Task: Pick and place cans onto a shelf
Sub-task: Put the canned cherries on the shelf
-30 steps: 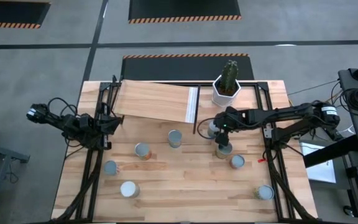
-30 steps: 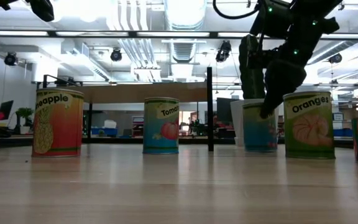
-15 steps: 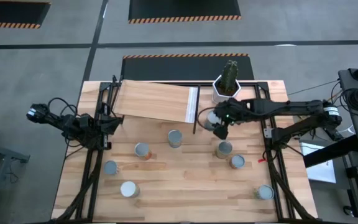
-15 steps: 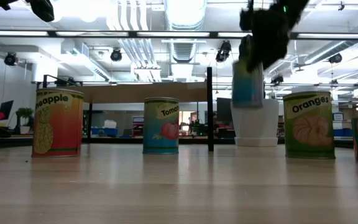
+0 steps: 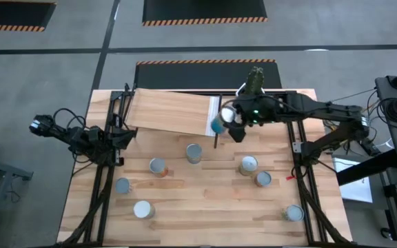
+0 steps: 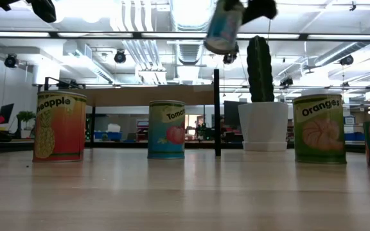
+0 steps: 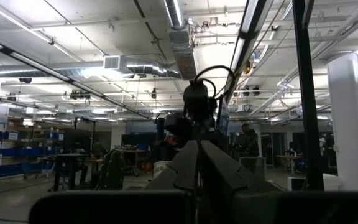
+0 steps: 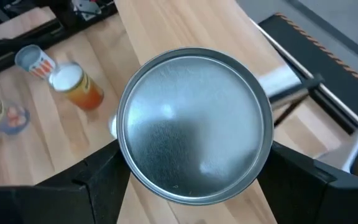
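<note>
While the left tool [image 5: 126, 136] waits shut at centre-left, the right tool [image 5: 227, 117] grips a tilted silver-topped blue-labelled metal can [image 5: 218, 124] above the pale wooden shelf's [image 5: 171, 114] white edge.

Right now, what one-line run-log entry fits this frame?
phase: carry | right tool: shut on can, lifted, tilted, at shelf edge | left tool: shut, waiting at table's left | seven cans on table
</note>
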Robot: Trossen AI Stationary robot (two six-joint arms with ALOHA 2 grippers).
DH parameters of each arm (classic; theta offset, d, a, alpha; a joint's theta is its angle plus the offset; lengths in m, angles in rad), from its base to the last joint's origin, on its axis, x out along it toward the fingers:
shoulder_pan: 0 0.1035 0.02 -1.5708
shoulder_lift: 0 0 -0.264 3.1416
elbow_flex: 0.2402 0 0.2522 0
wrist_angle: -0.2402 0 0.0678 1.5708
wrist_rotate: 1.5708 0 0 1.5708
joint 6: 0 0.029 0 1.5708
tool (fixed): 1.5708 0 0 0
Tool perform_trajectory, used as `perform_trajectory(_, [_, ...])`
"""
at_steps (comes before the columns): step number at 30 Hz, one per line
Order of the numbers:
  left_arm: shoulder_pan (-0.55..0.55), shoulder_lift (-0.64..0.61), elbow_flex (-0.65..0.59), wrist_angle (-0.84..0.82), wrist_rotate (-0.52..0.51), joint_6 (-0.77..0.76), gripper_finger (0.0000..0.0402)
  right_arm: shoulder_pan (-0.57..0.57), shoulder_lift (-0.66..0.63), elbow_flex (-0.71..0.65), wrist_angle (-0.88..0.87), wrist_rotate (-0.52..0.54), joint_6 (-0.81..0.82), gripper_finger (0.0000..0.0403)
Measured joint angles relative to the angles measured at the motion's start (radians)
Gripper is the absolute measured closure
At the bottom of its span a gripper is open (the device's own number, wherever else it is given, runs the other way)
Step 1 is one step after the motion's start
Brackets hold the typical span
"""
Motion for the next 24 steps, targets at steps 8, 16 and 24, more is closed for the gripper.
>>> perform_trajectory(8, [0.000, 0.000, 0.000, 0.000, 0.000, 0.001, 0.0402, -0.006, 0.266, 0.275, 0.004, 0.053, -0.071, 0.0110])
perform_trajectory(16, [0.000, 0.000, 0.000, -0.001, 0.000, -0.005, 0.0402, -0.042, 0.510, 0.565, -0.005, 0.071, -0.098, 0.0110])
perform_trajectory(24, [0.000, 0.000, 0.000, -0.002, 0.000, -0.009, 0.0402, -0.068, 0.676, 0.716, -0.073, 0.079, -0.145, 0.0110])
